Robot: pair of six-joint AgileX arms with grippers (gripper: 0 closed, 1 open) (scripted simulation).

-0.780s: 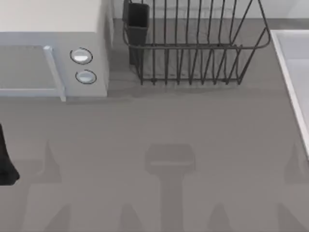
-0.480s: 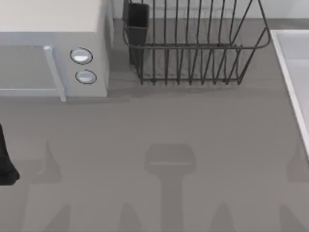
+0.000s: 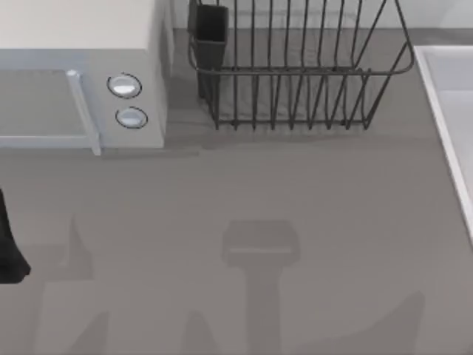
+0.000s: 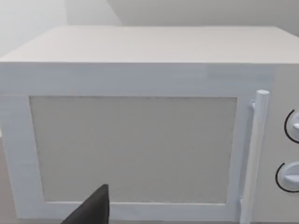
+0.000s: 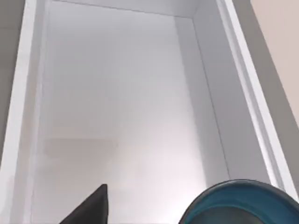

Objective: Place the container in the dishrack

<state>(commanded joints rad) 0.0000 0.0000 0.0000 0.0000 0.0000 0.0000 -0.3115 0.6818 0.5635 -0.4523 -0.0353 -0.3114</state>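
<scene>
Task status: not started, judging from the present layout. The dishrack (image 3: 299,70) holds nothing; it stands at the far edge of the table, just to the right of the white microwave (image 3: 81,74), and its dark rectangular cup (image 3: 210,33) sits at the corner nearest the microwave.

The container (image 5: 243,203) lies inside a white sink basin (image 5: 117,107), whose rim (image 3: 443,111) runs along the right edge of the table, to the right of the dishrack. In the right wrist view the container's teal-blue interior sits against the basin's side wall, close under the camera. All steps remain: reach, grasp, lift, carry to the dishrack, release.

Right gripper: one dark fingertip (image 5: 91,205) is visible above the basin floor, near the container but apart from it. It cannot be told whether the fingers are spread or closed.

Left gripper: one dark fingertip (image 4: 91,210) is visible, facing the microwave door, well apart from the dishrack. Its finger spacing likewise cannot be told. This arm appears idle.
</scene>
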